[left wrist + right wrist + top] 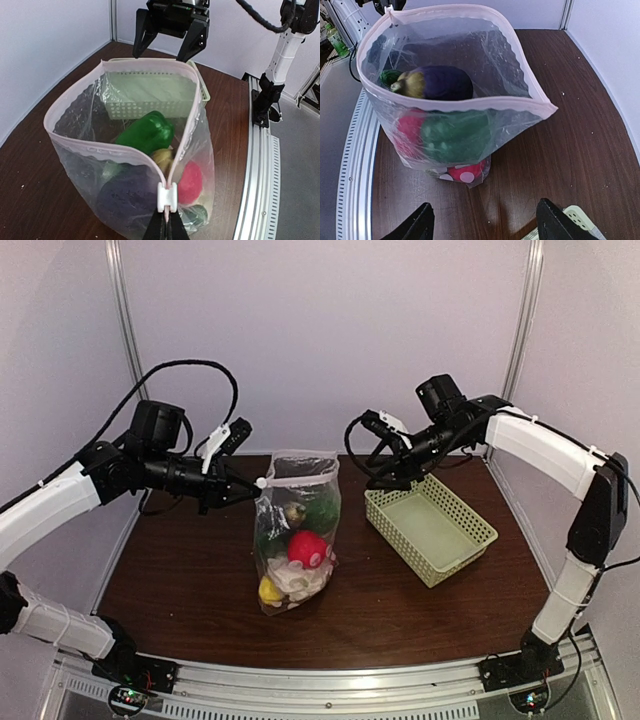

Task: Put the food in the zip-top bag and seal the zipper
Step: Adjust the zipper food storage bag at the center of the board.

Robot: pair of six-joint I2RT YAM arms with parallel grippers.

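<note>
The zip-top bag (296, 525) stands upright mid-table with its mouth wide open. Inside lies the food: a green piece (147, 131), a purple eggplant (440, 82), a red ball (190, 181) and a yellow piece (269, 590). The pale pink zipper (470, 104) rims the mouth, with a white slider (167, 196) at its left end. My left gripper (167, 227) is shut on the zipper end just behind that slider. My right gripper (482, 225) hangs open and empty, right of the bag, over the basket's far left corner.
A pale green lattice basket (432, 526) sits empty to the right of the bag. The right gripper (161, 52) shows beyond the bag in the left wrist view. White booth walls close off the back and sides. A metal rail (260, 165) runs along the table's near edge.
</note>
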